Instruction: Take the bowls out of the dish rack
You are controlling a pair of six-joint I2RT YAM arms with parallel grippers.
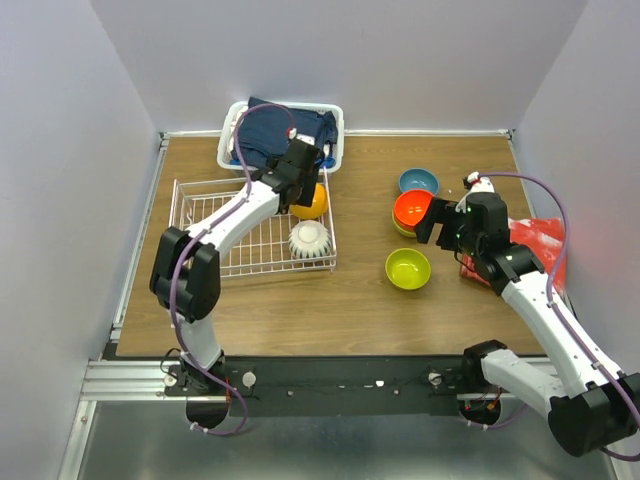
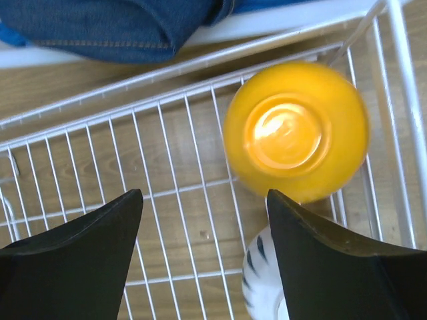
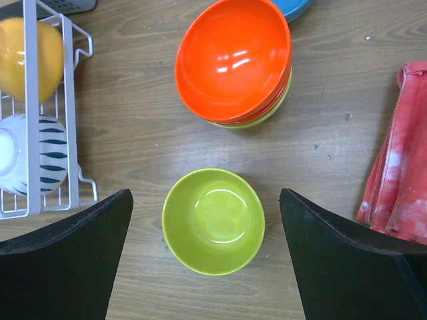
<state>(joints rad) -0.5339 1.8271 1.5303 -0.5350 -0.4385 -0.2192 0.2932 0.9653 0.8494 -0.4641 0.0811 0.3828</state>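
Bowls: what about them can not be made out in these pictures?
- Right wrist view: the top red-orange bowl covers the bowls below it; only a lime-green rim shows, so their count is unclear.
- Blue bowl: cut off by the top edge there.
- White ribbed bowl, left wrist view: half hidden by the left gripper's finger and the bottom edge.
- Orange-yellow bowl, top view: partly under the left arm.

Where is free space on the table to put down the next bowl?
Bare wood lies between the dish rack and the lime-green bowl, and along the near table edge. Crowded around the red-orange stack and blue bowl.
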